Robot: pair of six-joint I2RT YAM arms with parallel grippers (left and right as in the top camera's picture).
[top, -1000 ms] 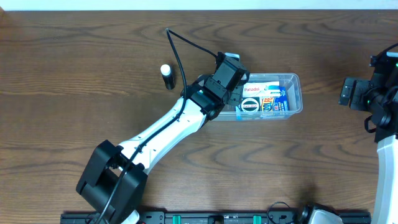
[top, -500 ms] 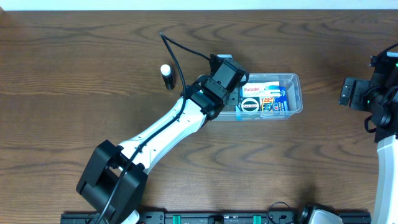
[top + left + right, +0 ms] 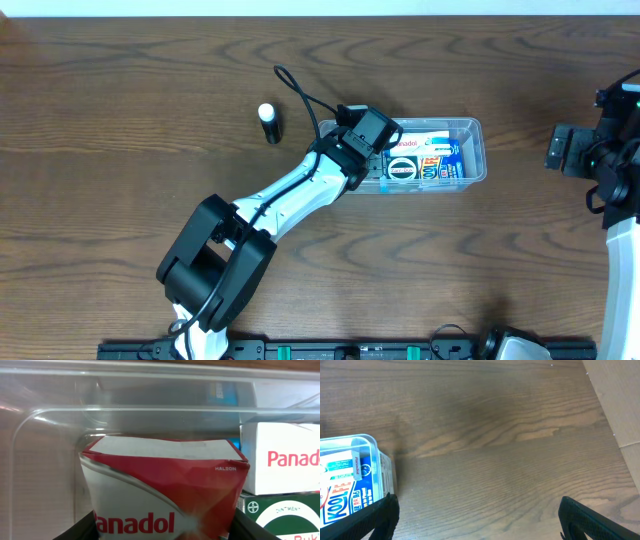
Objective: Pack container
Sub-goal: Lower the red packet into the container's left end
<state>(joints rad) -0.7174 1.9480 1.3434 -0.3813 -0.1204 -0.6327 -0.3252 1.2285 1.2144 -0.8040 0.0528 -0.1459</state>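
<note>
Container (image 3: 481,150): clear tub, right of the bench's middle, nearer the far edge.
Left gripper (image 3: 164,529): inside the container's left end, fingers pinching an upright red Panadol box (image 3: 165,485).
Alongside: white Panadol box (image 3: 280,460), green-and-white box (image 3: 285,515).
Right gripper (image 3: 477,517): fingers spread wide, over bare wood by the right edge.
Black white-capped bottle (image 3: 268,122): left of the container, apart.

Left wrist pic: red Panadol box (image 3: 165,490) cut off at btm; left gripper (image 3: 162,530) barely shows, can't tell if squeezing. Right wrist pic: container (image 3: 384,472) cut off at left.
</note>
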